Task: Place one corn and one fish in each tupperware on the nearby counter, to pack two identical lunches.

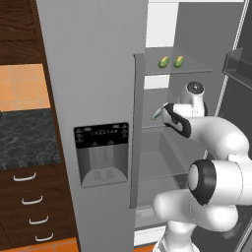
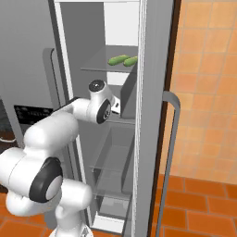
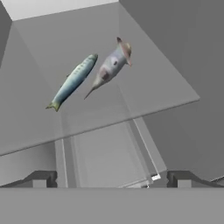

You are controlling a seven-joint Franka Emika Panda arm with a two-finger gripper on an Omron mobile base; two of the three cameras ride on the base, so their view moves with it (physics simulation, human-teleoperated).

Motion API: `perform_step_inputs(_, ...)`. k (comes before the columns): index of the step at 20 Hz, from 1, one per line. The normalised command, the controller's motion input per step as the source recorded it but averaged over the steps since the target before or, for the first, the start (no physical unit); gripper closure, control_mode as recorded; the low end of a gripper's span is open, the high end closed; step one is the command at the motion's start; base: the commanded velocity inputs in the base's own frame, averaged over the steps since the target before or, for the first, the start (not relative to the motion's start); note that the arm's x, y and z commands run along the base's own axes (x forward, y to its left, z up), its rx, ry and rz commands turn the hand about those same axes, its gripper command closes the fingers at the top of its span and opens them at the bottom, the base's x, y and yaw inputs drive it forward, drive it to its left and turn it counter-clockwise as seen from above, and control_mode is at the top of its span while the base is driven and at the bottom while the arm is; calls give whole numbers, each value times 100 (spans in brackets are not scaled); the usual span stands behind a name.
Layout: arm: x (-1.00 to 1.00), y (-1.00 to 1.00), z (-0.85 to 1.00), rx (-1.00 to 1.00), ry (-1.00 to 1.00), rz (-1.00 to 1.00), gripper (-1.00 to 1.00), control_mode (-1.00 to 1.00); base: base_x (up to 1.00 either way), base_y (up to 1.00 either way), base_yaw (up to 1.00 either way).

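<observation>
Your gripper [image 3: 111,179] stands wide open and empty; the two fish [image 3: 72,82] lie side by side on the glass fridge shelf [image 3: 166,94] ahead of it, long axes slanting diagonally, the greenish one probably nearer.

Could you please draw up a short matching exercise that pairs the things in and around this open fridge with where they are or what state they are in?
Things:
1. two corn cobs
2. two fish
3. gripper
4. counter

Places or states:
A. open, empty, facing a glass shelf
B. upper fridge shelf
C. left of the fridge, above drawers
D. side by side on the shelf ahead of the hand

Pairs: 1-B, 2-D, 3-A, 4-C
</observation>
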Motion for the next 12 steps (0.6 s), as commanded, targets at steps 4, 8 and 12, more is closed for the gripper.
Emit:
perform_step_inputs(4,37,-11,-13,2,0,0,-100,-100,0,0,0)
perform_step_inputs(8,30,-1,-7,0,0,0,-100,-100,0,0,0)
perform_step_inputs(12,33,-3,-7,1,0,0,-100,-100,0,0,0)
